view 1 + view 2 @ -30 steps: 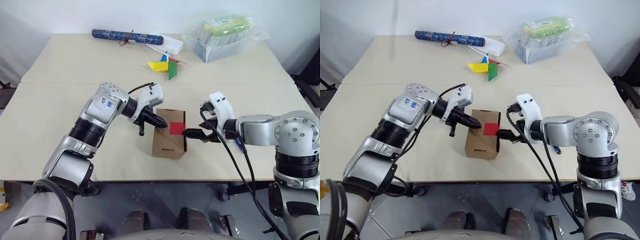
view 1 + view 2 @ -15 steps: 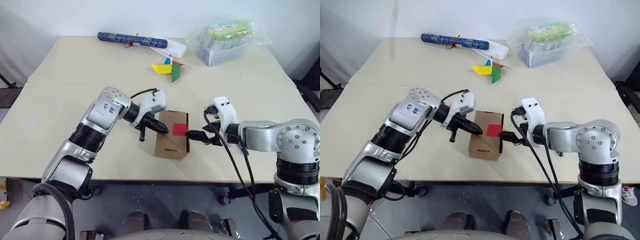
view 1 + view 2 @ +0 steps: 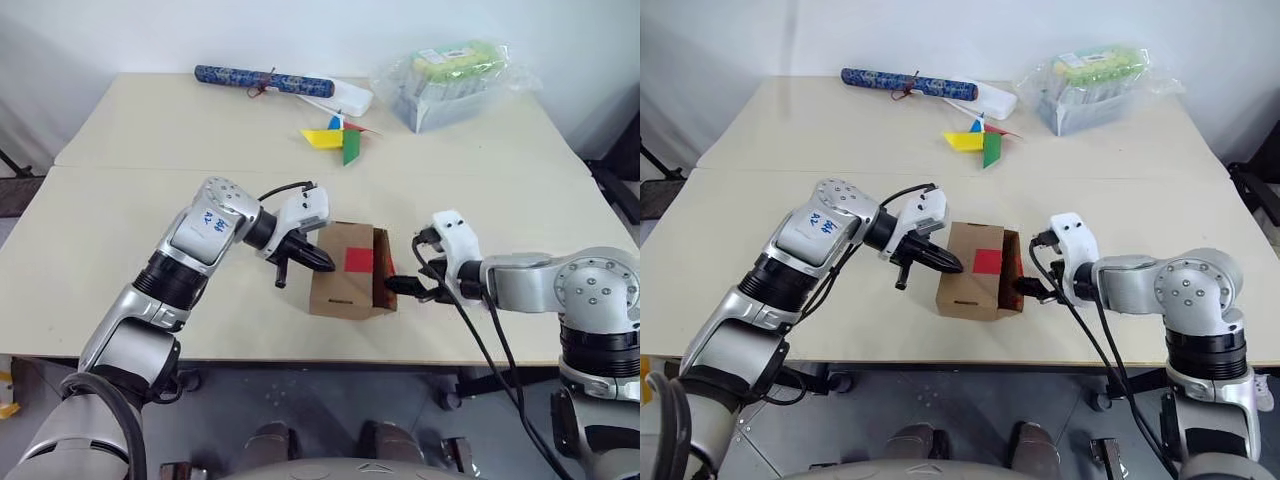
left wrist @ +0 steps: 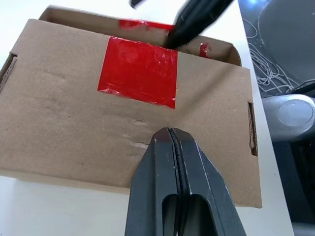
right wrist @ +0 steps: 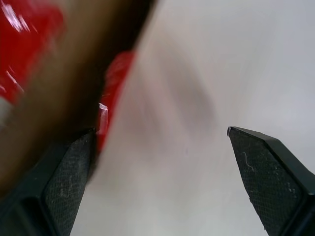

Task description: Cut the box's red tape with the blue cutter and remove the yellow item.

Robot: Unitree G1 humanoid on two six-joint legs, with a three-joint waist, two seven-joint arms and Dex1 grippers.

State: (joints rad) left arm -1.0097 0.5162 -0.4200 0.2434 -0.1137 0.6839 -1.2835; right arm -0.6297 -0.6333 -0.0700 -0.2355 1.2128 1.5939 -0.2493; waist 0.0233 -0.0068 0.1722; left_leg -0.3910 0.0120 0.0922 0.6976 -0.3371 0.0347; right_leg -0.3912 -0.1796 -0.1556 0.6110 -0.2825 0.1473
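Observation:
The brown box (image 3: 343, 277) lies near the table's front edge, with the square of red tape (image 3: 358, 260) on its top panel. Its right end flap (image 3: 383, 272) stands swung outward, with torn red bits along the edge (image 4: 139, 23). My left gripper (image 3: 326, 264) is shut and empty, its tips pressed on the left part of the box top (image 4: 170, 135). My right gripper (image 3: 402, 288) is open at the box's right end, one of its fingers (image 4: 197, 19) reaching over the raised flap to the top panel's edge. The blue cutter and the yellow item are hidden.
At the back of the table lie a dark-blue patterned roll (image 3: 262, 78), a white case (image 3: 345, 96), a multicoloured pinwheel (image 3: 335, 137) and a plastic-wrapped tray (image 3: 455, 75). Black cables (image 3: 480, 330) hang from my right wrist over the table's front edge.
The box's right end flap has swung outward as my right gripper moved right and down. My left gripper has stayed pressed on the box top.

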